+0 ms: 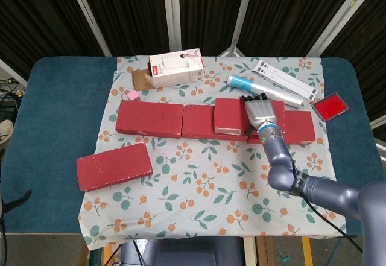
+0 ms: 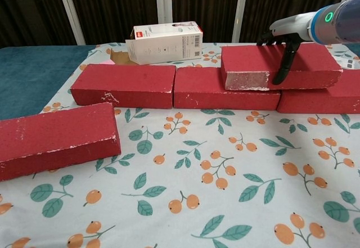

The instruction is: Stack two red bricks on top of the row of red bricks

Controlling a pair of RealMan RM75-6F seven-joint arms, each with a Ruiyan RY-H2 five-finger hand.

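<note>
Right hand (image 1: 261, 110) is draped over one stacked brick (image 2: 275, 67), fingers (image 2: 269, 36) on top and the thumb down its front face, gripping it where it sits across the middle and right bricks of the row (image 1: 181, 120). That row is three red bricks end to end on the flowery cloth (image 1: 199, 181), and a fifth loose brick (image 1: 114, 166) lies alone near the front left. Behind them: one white box (image 1: 176, 68), one blue-capped tube (image 1: 243, 84), one white strip (image 1: 286, 80), one red pad (image 1: 330, 106), plus a pink cube (image 1: 133, 96).
</note>
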